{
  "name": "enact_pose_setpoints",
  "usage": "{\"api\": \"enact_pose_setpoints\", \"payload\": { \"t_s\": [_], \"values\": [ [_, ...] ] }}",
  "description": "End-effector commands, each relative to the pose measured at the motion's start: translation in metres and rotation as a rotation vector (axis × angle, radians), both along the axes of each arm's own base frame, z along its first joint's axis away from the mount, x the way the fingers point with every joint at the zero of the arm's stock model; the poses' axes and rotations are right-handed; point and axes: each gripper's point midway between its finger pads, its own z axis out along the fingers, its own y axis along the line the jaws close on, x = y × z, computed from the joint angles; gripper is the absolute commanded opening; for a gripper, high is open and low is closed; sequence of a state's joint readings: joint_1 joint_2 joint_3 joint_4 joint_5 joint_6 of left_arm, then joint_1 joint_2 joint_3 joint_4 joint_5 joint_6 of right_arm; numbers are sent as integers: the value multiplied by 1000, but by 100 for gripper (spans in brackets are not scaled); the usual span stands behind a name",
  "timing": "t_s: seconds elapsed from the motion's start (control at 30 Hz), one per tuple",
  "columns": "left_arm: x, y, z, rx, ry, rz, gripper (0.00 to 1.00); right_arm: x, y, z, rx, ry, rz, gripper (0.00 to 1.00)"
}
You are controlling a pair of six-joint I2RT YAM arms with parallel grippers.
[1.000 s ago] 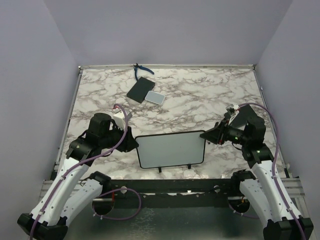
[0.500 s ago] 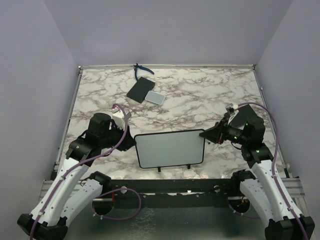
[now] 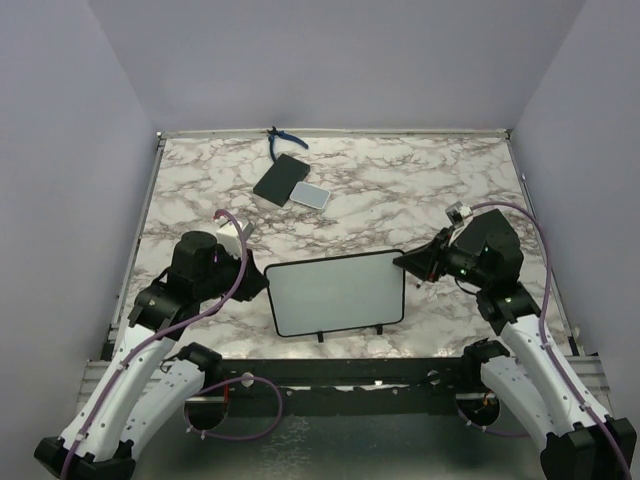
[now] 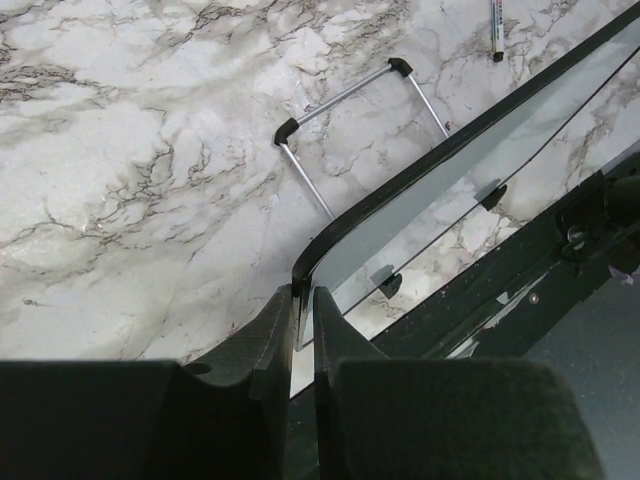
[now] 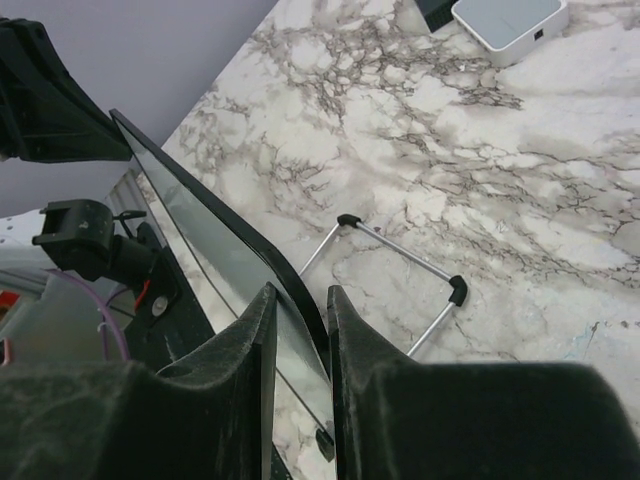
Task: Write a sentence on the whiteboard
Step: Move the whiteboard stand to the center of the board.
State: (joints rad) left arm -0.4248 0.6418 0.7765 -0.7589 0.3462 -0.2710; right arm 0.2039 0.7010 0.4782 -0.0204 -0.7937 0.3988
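The whiteboard [image 3: 335,293] stands near the table's front edge on its two little black feet, leaning, with its face blank in the top view. No sentence shows on it. My left gripper [image 3: 266,285] is shut on its left edge, and the black frame [image 4: 440,150] runs out from between the fingertips [image 4: 303,300]. My right gripper [image 3: 404,262] is shut on the right edge, with the board [image 5: 215,235] passing between its fingers [image 5: 300,295]. A thin metal wire stand [image 4: 350,95] lies behind the board and also shows in the right wrist view [image 5: 400,250].
A black flat rectangle [image 3: 280,178], a small grey-white pad [image 3: 310,195] and blue-handled pliers [image 3: 285,138] lie at the far middle of the marble table. A marker pen [image 4: 495,28] lies behind the board. Purple walls enclose the table on three sides.
The whiteboard's top edge has risen and shifted slightly left, its right corner most. Both grippers have moved with it, the right one up and to the left.
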Motion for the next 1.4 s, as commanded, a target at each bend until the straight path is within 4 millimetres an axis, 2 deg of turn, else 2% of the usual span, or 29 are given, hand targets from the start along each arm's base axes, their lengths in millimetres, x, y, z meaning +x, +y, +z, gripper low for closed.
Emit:
{"api": "enact_pose_setpoints", "payload": {
  "t_s": [0.0,0.1,0.17,0.33,0.43,0.5,0.6,0.8,0.87,1.0,1.17,1.37],
  "values": [
    [0,-21,29,-125,-66,-68,12,4,4,-6,-1,-12,-8,1],
    [-3,-22,30,-132,-67,-80,13,3,3,-3,-13,-19,-10,1],
    [-4,-23,30,-139,-62,-86,18,1,0,-5,-32,-1,-25,1],
    [-8,-21,35,-138,-57,-80,54,-2,-9,-1,-41,-13,-87,1],
    [-7,-11,32,-88,-32,-33,66,-6,-12,4,-37,-28,-104,1],
    [-9,-2,25,-41,1,8,73,-8,-13,5,-38,-29,-114,6],
    [-14,6,17,-8,32,36,80,-9,-15,0,-45,-11,-125,20],
    [-18,3,10,-44,96,65,84,-12,-18,-6,-48,13,-144,47],
    [-19,4,7,-51,106,78,84,-15,-19,-4,-45,11,-146,61],
    [-27,5,-14,-63,171,105,79,-19,-22,2,-43,-7,-164,79],
    [-30,7,-21,-110,198,175,76,-15,-33,12,-50,-29,-245,86],
    [-27,1,-41,-111,250,172,75,-13,-27,10,-55,-33,-205,80]
  ]
}}
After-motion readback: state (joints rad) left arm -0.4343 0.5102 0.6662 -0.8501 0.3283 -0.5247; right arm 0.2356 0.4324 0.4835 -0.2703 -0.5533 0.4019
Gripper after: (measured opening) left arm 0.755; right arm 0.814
